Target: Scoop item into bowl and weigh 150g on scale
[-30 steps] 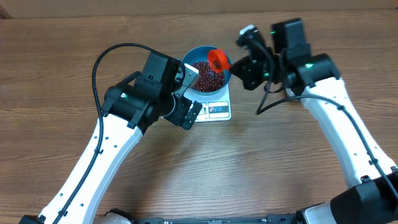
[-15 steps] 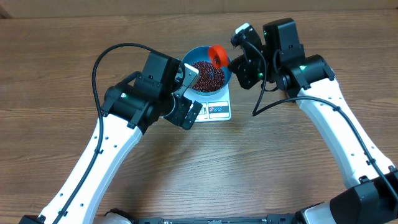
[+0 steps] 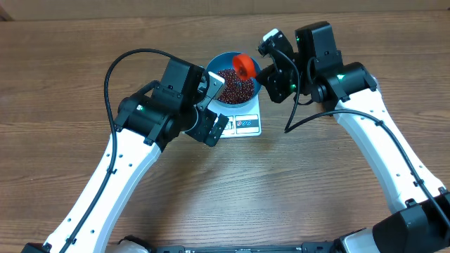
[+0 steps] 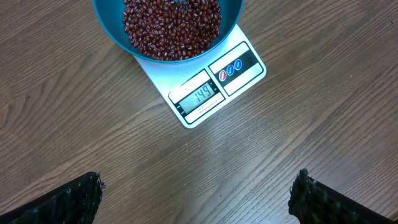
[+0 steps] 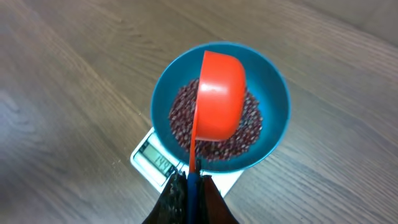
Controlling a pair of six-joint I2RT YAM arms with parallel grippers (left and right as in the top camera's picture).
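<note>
While the thin handle of the scoop [image 5: 219,99] is being pinched between the closed jaws of the right gripper [image 5: 189,185], the scoop's cup is being held over the bowl [image 5: 278,93]. Its rounded back is being turned toward the wrist camera, so it cannot be told whether anything is left inside. Beneath it, the beans [image 4: 171,28] are being carried in the bowl, spread low over its bottom. The bowl is being borne on the far part of the scale [image 4: 208,84], with the display [image 4: 200,95] being left uncovered along the near edge. The figure there is being read, as far as can be made out, as 149, a touch under the target. Nearer and to the left, the left gripper [image 4: 196,183] is being held wide open and empty over bare table [image 4: 298,143], apart from the scale.

The step in hand is being judged as the final topping-up of the weighing. The next move is being judged to call for the slightest tilt or tap of the scoop, so that only a few beans are being let fall while the display is being watched. The scoop is best not being rested on the rim, since the reading would be falsified.
</note>
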